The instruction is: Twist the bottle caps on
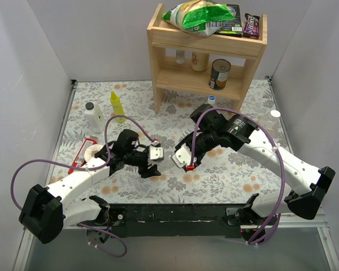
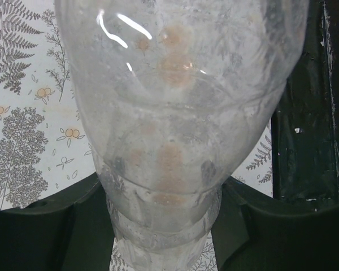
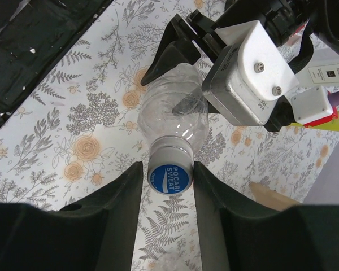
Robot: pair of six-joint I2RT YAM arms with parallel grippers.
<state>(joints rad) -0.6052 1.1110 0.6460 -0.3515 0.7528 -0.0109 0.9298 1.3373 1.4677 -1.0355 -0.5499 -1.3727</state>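
My left gripper point(image 2: 164, 226) is shut on the bottom end of a clear bottle point(image 2: 175, 113) and holds it on its side just above the floral table. In the right wrist view the bottle point(image 3: 172, 116) points its neck at my right gripper point(image 3: 168, 175). That gripper's fingers are closed on either side of the blue-topped cap point(image 3: 169, 172), which sits on the neck. From above, both grippers meet at table centre, left point(image 1: 157, 164) and right point(image 1: 175, 161). A second clear bottle point(image 1: 271, 121) with a white cap stands at the right. A third, blue-capped point(image 1: 212, 100), stands by the shelf.
A wooden shelf point(image 1: 206, 51) with a can and snack bags stands at the back. A yellow squeeze bottle point(image 1: 117, 106) and a white black-capped bottle point(image 1: 92, 116) stand back left. A tape roll point(image 1: 93, 151) and a red tool point(image 1: 79, 158) lie at the left.
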